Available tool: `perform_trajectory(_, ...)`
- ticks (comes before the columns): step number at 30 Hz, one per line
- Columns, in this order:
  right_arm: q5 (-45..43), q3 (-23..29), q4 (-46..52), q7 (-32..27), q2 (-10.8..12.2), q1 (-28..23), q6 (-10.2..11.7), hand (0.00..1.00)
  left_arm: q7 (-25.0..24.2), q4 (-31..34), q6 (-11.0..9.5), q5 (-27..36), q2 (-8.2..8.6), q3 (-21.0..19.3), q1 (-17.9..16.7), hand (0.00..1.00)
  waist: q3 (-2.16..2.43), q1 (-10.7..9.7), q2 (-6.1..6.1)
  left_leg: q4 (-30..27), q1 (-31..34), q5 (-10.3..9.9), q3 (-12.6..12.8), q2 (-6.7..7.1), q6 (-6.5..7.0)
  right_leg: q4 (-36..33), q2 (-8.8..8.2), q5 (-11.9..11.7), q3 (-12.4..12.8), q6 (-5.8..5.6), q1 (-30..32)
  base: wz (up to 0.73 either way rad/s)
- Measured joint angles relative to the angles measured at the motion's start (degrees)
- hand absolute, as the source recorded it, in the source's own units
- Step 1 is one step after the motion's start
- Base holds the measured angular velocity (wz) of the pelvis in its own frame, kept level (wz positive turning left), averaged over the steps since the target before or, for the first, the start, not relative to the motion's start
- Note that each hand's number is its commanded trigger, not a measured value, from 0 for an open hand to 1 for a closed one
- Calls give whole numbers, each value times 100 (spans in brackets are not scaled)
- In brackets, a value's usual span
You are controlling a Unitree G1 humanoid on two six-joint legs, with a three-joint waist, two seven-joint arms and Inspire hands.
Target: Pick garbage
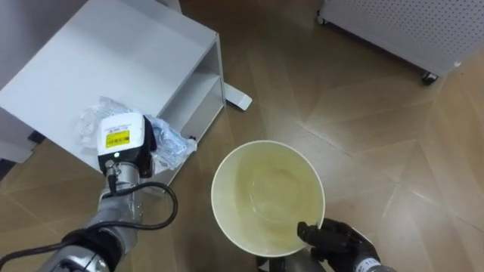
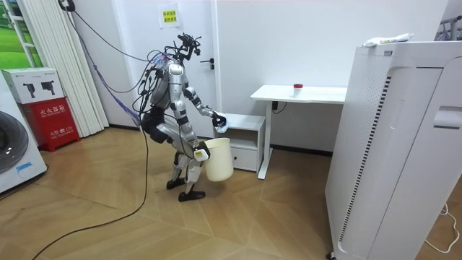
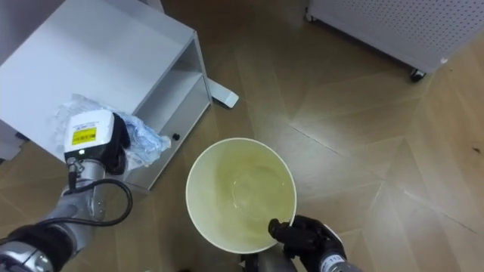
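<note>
the left hand (image 1: 125, 147) hangs over the edge of a low white open-fronted cabinet (image 1: 113, 60), its dark fingers curled into a crumpled clear plastic wrapper (image 1: 170, 143). that wrapper is the garbage, and it is pinched in the hand rather than lying loose. the right hand (image 1: 336, 240) is clamped on the near rim of a round cream plastic bin (image 1: 242, 174), held mouth-up above the wooden floor (image 1: 363, 113) just beside the wrapper (it looks empty inside). the bin is likely kept close so the drop needs only a short sideways carry.
</note>
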State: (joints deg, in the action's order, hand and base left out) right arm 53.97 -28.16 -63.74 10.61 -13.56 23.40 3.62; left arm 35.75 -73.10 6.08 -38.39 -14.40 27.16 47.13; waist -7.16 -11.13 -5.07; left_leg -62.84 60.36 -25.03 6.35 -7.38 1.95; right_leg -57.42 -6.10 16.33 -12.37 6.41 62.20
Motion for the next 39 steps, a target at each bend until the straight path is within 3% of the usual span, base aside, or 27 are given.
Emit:
perform_trajectory(3, 0, 1, 7, -3, 2, 0, 0, 100, -1, 0, -26, -11, 1, 0, -52, 100, 2, 15, 3, 0, -2, 1, -4, 1, -1, -2, 4, 0, 3, 0, 0, 0)
perform_trajectory(10, -12, -2, -157, 3, 41, 17, -12, 100, -29, 3, -19, -864, 16, 81, -323, 100, 5, 18, 8, 53, -139, 3, 14, 11, -7, 65, 17, -2, -9, 1, -148, 0)
perform_trajectory(15, -6, -5, -312, -6, 104, 48, 10, 100, -12, 60, -36, -837, 66, 236, -593, 100, 5, 48, 10, 119, -280, 4, 26, 4, -5, 118, 11, -5, -6, -9, -282, 0)
perform_trajectory(18, 8, -70, -392, -26, 151, 40, 29, 100, 29, 56, -182, -824, 194, 215, -652, 100, 5, 68, 12, 259, -479, 17, 72, 6, 8, 233, 20, -22, 16, -35, -462, 0)
perform_trajectory(24, -48, -229, -512, -163, 264, -23, 257, 100, 394, 405, -892, -69, 428, 35, -837, 100, 14, 168, 27, 560, -877, 44, 179, 23, 3, 475, 29, -61, 66, -71, -762, -9)
perform_trajectory(26, -56, -232, -521, -201, 299, -133, 330, 100, 522, 706, -1187, 216, 472, -35, -1163, 100, 37, 241, 56, 729, -1073, 62, 262, 78, -6, 590, 7, -66, 68, -81, -906, -6)
perform_trajectory(30, -239, -279, -558, -237, 431, -311, 493, 100, 510, 790, -1545, 732, 575, -27, -1587, 100, 116, 293, 141, 1087, -1378, 159, 306, 131, -17, 850, -4, -98, 80, -117, -1177, 2)
perform_trajectory(32, -350, -279, -783, -234, 512, -356, 531, 100, 400, 791, -1712, 1071, 704, 12, -1961, 100, 191, 377, 180, 1297, -1611, 204, 295, 134, -36, 1068, 18, -118, 29, -135, -1421, 2)
perform_trajectory(34, -356, -322, -974, -233, 550, -365, 534, 100, 235, 792, -1743, 1292, 813, 129, -2215, 100, 236, 460, 191, 1409, -1741, 241, 299, 125, -40, 1207, 30, -135, -5, -157, -1585, 9)
perform_trajectory(39, -479, -320, -1149, -239, 547, -490, 685, 100, -188, 886, -1784, 1447, 1137, 244, -2679, 100, 277, 675, 220, 1759, -1999, 362, 311, 230, 21, 1473, -49, -189, -42, -243, -1843, 10)
